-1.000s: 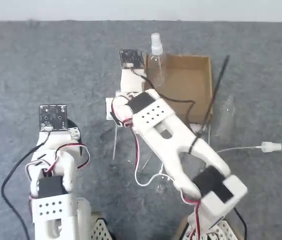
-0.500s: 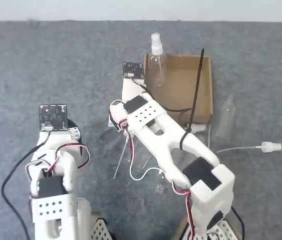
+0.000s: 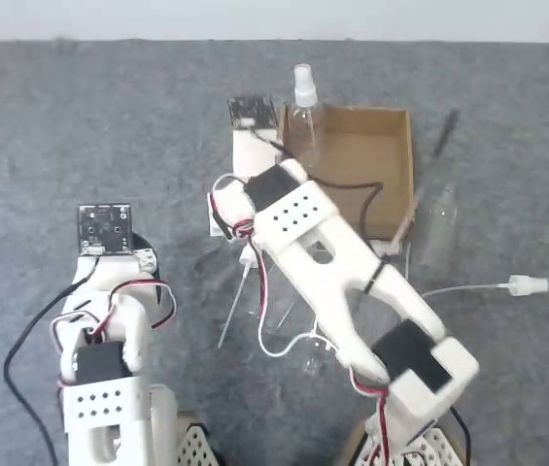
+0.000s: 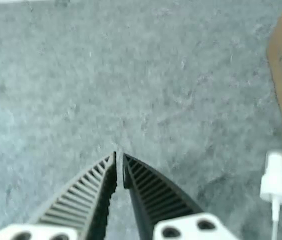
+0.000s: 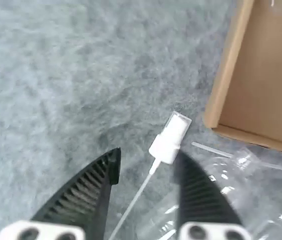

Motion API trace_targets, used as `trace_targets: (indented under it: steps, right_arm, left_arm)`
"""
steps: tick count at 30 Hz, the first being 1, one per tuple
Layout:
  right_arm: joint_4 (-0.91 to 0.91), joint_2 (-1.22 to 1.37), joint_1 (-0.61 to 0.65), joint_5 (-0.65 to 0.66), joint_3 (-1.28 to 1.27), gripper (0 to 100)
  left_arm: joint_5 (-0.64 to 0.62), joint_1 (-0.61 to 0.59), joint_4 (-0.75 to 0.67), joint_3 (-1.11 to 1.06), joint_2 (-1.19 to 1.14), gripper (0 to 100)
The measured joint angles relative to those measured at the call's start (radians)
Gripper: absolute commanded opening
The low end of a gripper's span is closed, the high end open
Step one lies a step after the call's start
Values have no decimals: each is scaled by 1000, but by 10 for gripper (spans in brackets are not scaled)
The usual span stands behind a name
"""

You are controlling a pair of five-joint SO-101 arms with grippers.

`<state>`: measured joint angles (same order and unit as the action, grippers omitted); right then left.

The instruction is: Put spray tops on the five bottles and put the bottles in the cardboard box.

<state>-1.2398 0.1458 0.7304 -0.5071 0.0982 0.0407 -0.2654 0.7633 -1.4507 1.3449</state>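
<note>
While you look down from the high view, the brown cardboard box [image 3: 376, 155] lies beyond the right arm. A clear plastic bottle with a white spray top [image 3: 305, 121] is at its far left corner, and an uncapped clear bottle [image 3: 440, 225] is just right of it. In your left wrist view, the left gripper [image 4: 120, 159] is pinched closed on nothing. In your right wrist view, the right gripper [image 5: 147, 159] is partly open. A loose white spray top with a thin tube [image 5: 169, 137] lies on the grey carpet [image 5: 56, 75] between its fingers, near the box's corner.
</note>
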Motion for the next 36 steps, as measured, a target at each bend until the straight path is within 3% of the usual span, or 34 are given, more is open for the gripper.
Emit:
trace_targets:
  steps: [5, 10, 20, 26, 31, 36]
  right_arm:
    - [-114, -144, -38, 54, 18, 60]
    - [-255, -316, -196, 141, 20, 60]
    - [-411, -563, -835, 384, 3, 162]
    - [-215, -545, -1169, 419, -259, 163]
    - [9, -408, -1261, 417, -454, 163]
    - [104, -264, -1315, 353, -480, 188]
  left_arm:
    - [0, 0, 0, 0, -3, 12]
    - [0, -2, 0, 0, -3, 12]
    - [0, 23, 0, 0, -3, 12]
    - [0, 29, 0, 0, -3, 12]
    - [0, 29, 0, 0, -3, 12]
    - [0, 29, 0, -12, -3, 12]
